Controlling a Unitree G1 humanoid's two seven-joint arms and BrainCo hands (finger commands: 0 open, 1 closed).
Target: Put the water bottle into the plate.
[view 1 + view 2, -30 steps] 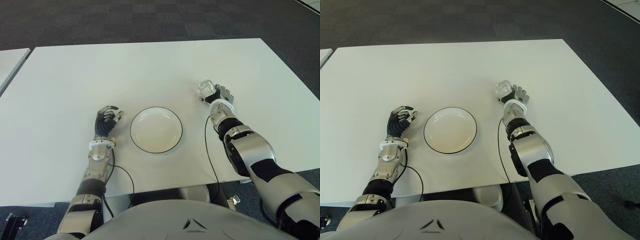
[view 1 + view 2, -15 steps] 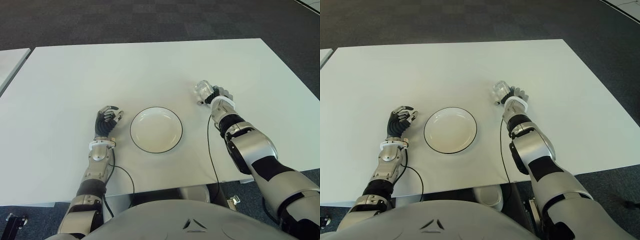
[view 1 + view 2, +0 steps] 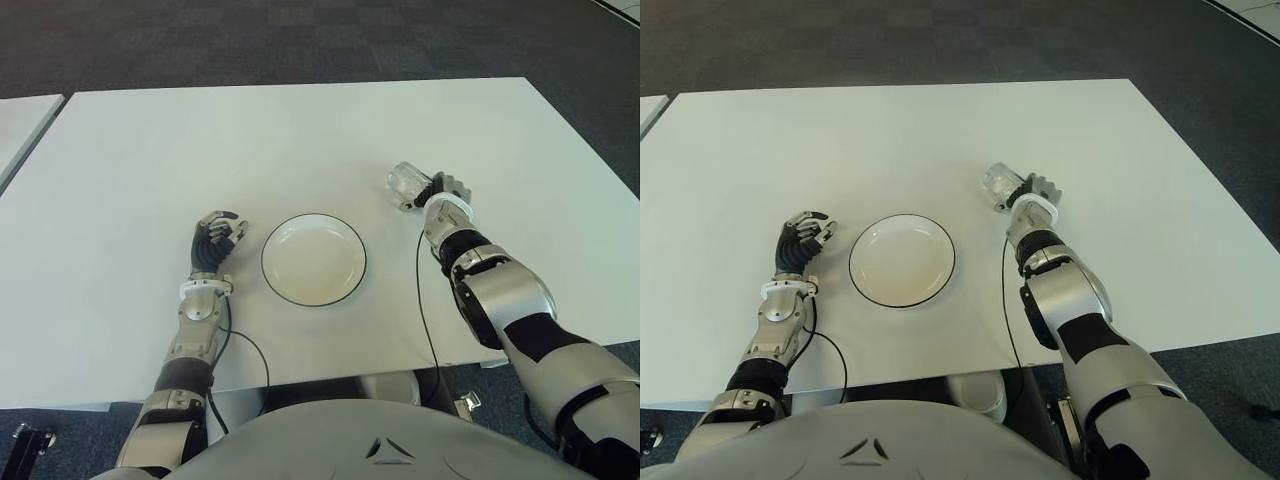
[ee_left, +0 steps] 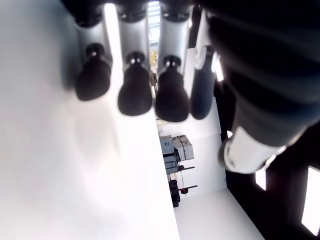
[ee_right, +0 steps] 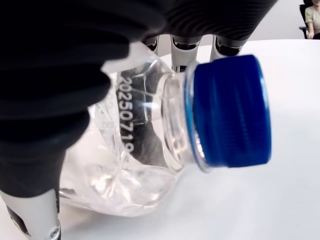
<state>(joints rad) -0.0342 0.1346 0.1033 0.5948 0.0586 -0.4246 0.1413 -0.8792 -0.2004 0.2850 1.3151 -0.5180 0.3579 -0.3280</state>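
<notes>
The right hand [image 3: 447, 190] is closing around the water bottle [image 3: 405, 182], which rests on the white table [image 3: 300, 130] to the right of the plate [image 3: 313, 259] and a little farther away than it. The bottle is clear and crumpled, and it lies tilted in the closing grip, with its bulk sticking out of the hand toward the left and far side. In the right wrist view the fingers [image 5: 75, 60] close around the clear body [image 5: 125, 150] from above, and the blue cap [image 5: 232, 112] points to the right; printed digits run along the plastic. The bottle is well apart from the plate, with bare table between them. The plate is white with a thin dark rim, sits near the middle of the near half of the table, and has nothing on it. The left hand [image 3: 213, 240] shows just to the left of the plate, its fingers [image 4: 135, 95] curled together and holding nothing. A thin dark cable [image 3: 425, 300] runs along the right forearm down to the near edge of the table. Beyond the table is dark carpet [image 3: 300, 40].
</notes>
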